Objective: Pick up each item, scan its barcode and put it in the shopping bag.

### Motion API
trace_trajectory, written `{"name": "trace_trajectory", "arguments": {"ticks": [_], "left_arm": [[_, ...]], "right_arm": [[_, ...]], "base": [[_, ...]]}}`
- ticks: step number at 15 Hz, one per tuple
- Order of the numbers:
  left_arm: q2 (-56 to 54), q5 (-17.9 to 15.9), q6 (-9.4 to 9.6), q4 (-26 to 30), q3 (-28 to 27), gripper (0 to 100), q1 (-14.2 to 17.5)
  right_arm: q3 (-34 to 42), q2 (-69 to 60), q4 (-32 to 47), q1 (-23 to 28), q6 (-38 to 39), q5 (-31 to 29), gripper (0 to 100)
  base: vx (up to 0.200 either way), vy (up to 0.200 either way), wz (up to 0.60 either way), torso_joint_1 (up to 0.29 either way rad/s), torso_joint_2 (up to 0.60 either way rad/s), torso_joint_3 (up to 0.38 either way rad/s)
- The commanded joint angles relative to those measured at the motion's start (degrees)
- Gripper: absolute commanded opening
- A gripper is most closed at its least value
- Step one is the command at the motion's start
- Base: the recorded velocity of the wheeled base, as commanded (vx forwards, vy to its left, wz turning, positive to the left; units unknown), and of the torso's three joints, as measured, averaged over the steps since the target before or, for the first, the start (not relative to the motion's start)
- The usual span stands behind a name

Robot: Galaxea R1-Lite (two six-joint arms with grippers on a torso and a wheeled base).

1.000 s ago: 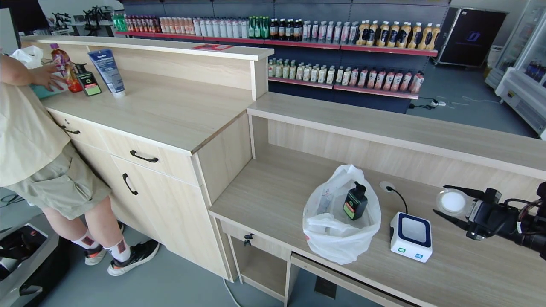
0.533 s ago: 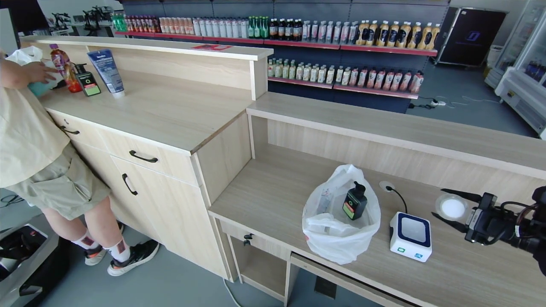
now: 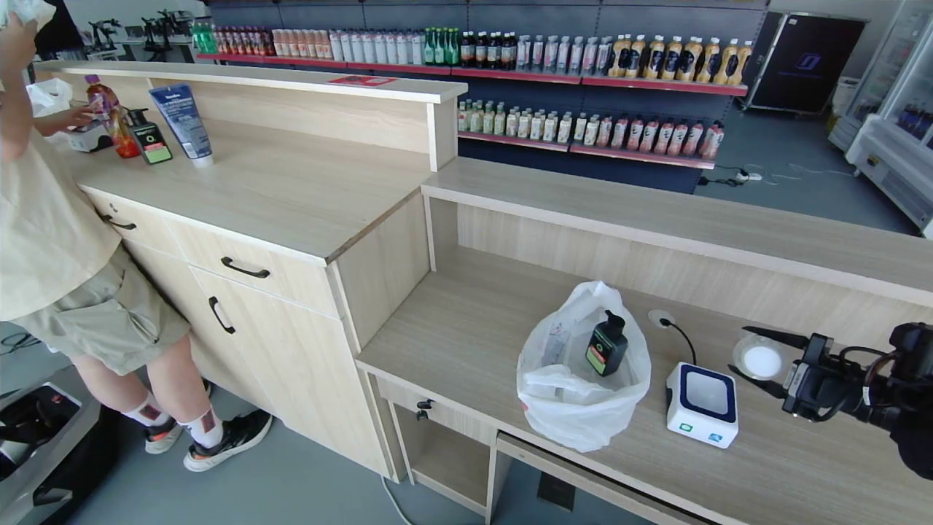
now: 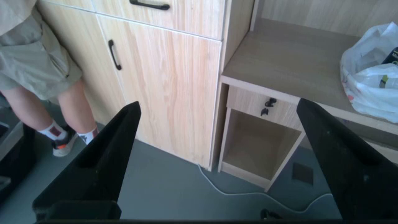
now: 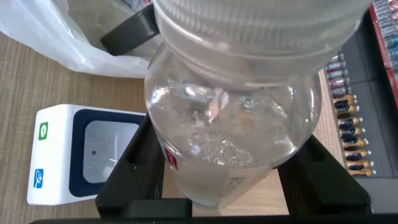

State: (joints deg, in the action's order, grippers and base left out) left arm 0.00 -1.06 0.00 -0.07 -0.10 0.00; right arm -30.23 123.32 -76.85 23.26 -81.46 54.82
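Observation:
My right gripper (image 3: 740, 350) is shut on a clear jar (image 3: 760, 359) with a white lid, held over the lower counter just right of the white barcode scanner (image 3: 702, 405). In the right wrist view the jar (image 5: 230, 124) hangs between black fingers (image 5: 127, 32), beside the scanner (image 5: 81, 162) and near the bag (image 5: 56, 37). The white shopping bag (image 3: 576, 394) stands open left of the scanner with a black pump bottle (image 3: 606, 346) inside. My left gripper (image 4: 219, 106) hangs open over the floor in front of the cabinet, nothing between its fingers.
On the raised counter (image 3: 277, 197) at the far left stand an orange drink bottle (image 3: 109, 117), a black pump bottle (image 3: 149, 138) and a blue tube (image 3: 182, 120), with a person's hand (image 3: 73, 117) beside them. Stocked shelves line the back wall.
My right gripper has lowered the jar a little. The person's hand has shifted among the things on the raised counter.

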Motion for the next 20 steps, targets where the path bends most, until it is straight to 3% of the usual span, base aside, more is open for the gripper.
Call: {"name": "trace_trajectory", "arguments": {"ticks": [1,20], "left_arm": [[0.00,0.01,0.00,-0.01,0.01,100,0.00],[0.00,0.01,0.00,-0.01,0.01,100,0.00]], "right_arm": [[-0.44,2.10,-0.23,-0.14,-0.19,0.02,0],[-7.12,10.71,-2.08,-4.71,0.33,0.02,0]], "base": [[0.000,0.000,0.00,0.000,0.00,0.000],[0.000,0.000,0.00,0.000,0.00,0.000]]}}
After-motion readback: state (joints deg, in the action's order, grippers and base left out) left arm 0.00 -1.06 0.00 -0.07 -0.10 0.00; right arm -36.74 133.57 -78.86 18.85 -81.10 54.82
